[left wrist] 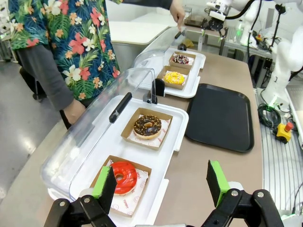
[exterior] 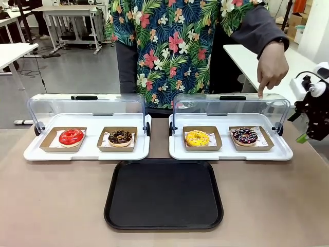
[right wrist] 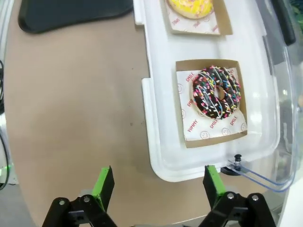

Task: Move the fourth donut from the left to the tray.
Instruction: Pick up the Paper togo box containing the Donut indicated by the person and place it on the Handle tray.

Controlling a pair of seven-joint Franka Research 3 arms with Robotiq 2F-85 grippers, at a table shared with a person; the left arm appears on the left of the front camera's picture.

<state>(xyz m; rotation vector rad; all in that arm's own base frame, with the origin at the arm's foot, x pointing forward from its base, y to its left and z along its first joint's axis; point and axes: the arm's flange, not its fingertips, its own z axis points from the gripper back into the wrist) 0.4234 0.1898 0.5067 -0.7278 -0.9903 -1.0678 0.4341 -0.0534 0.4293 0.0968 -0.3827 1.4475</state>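
The fourth donut (exterior: 245, 136) is chocolate-glazed with white stripes and multicoloured sprinkles. It sits in a brown holder at the right end of the right white display tray (exterior: 231, 154). My right gripper (exterior: 304, 135) hangs open just beyond that tray's right end. In the right wrist view the donut (right wrist: 217, 91) lies ahead of my right gripper (right wrist: 158, 184), whose jaws hold nothing. The black tray (exterior: 163, 194) lies front and centre. My left gripper (left wrist: 161, 184) is open beyond the left end of the left display tray, well away from the red donut (left wrist: 124, 177). The fourth donut (left wrist: 181, 58) is near my right gripper.
Both clear domed lids stand open. A person's hand (exterior: 270, 69) points a finger down at the right lid (exterior: 231, 105). A yellow donut (exterior: 197, 138) sits left of the fourth one. A red donut (exterior: 71, 137) and a crumb-topped chocolate donut (exterior: 120, 137) fill the left tray.
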